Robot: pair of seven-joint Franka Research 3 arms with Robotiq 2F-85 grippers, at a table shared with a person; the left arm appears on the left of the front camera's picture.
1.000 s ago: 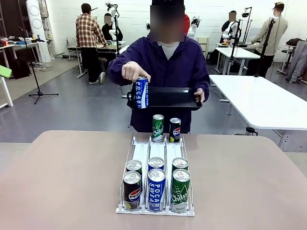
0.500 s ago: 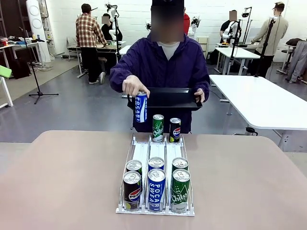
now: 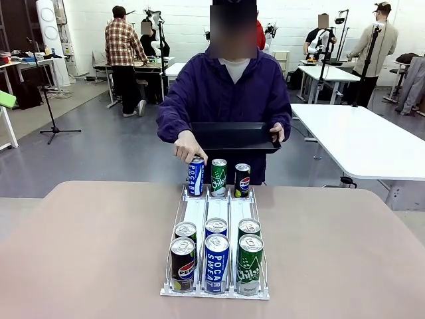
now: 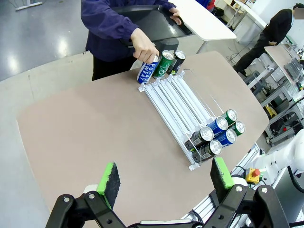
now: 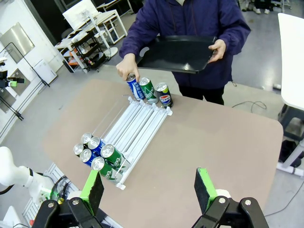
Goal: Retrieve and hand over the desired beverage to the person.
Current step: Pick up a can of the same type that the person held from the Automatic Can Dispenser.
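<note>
Left gripper (image 4: 165, 177) hangs spread wide and empty; the person's hand (image 4: 145, 47) grips a blue can (image 4: 148, 70) at the rack's (image 4: 176, 96) far end. Right gripper (image 5: 149, 188) is equally spread. From the front, the can stands upright just beyond the left lane's far end, its long axis vertical.

We count nine cans (image 3: 216, 262) and one rack (image 3: 197, 212): six at the end nearest our left gripper (image 4: 165, 178) and right gripper (image 5: 149, 187), three just beyond the far end; one black tray (image 3: 232, 136)
</note>
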